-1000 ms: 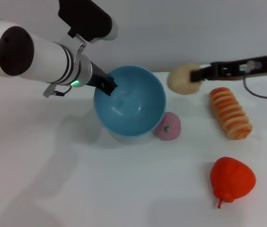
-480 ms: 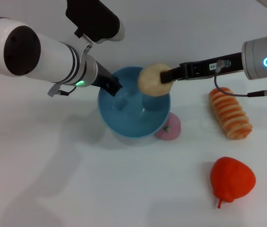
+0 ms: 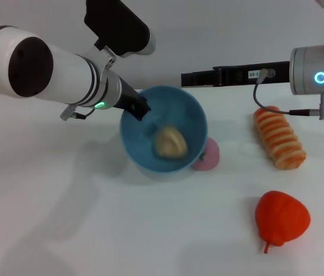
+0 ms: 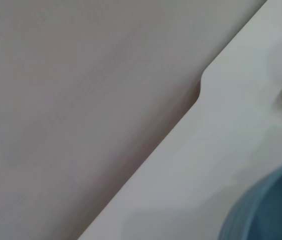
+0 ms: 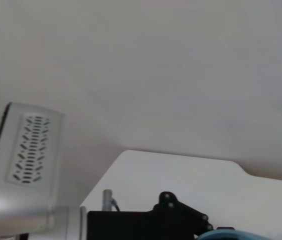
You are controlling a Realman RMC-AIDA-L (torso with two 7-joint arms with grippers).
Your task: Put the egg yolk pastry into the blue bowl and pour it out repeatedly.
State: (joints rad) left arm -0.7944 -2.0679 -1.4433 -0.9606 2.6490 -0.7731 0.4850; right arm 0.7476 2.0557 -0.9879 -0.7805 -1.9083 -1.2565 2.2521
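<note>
At the bowl's far-left rim: left tool (image 3: 138,107) clamps the blue bowl (image 3: 163,133).
Above the far rim: right tool (image 3: 186,79), empty; I cannot tell its finger spread.
Egg yolk pastry (image 3: 169,142): lying loose inside the bowl.
Pour risk: tipping rightward may roll it into the pink bun (image 3: 206,155) or ridged bread (image 3: 279,138).
Grip risk: a one-sided rim pinch could slip on the table (image 3: 93,218).
</note>
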